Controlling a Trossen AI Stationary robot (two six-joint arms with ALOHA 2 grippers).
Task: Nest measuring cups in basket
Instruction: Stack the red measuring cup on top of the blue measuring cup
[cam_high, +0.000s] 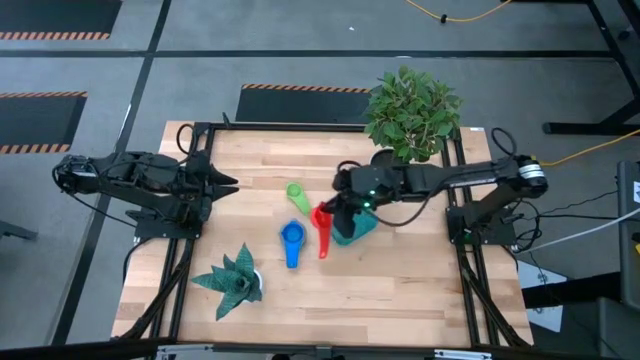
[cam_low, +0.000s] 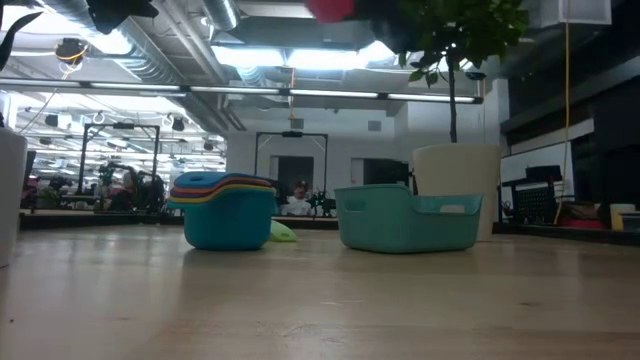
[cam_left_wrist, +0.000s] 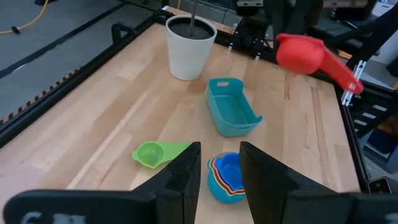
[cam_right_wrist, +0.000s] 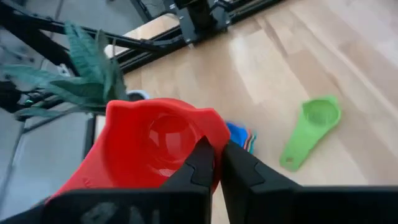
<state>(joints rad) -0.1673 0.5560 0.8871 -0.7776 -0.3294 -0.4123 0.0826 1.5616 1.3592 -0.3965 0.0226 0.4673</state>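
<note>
Wooden table (cam_high: 400, 300): right gripper (cam_right_wrist: 216, 163), fingers clamped on the red cup's (cam_right_wrist: 155, 146) rim, holds it above the gap between the nested cups and the basket (cam_left_wrist: 232, 107). Left gripper (cam_left_wrist: 219, 171) waits at the left, slightly parted and empty.

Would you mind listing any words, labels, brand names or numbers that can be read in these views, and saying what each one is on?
None: no text can be read in any view.
The red measuring cup, the green measuring cup, the nested stack of cups and the teal basket: no markings show.
The white plant pot: plain.
The room behind, in the low view: anything there is too small to read.
</note>
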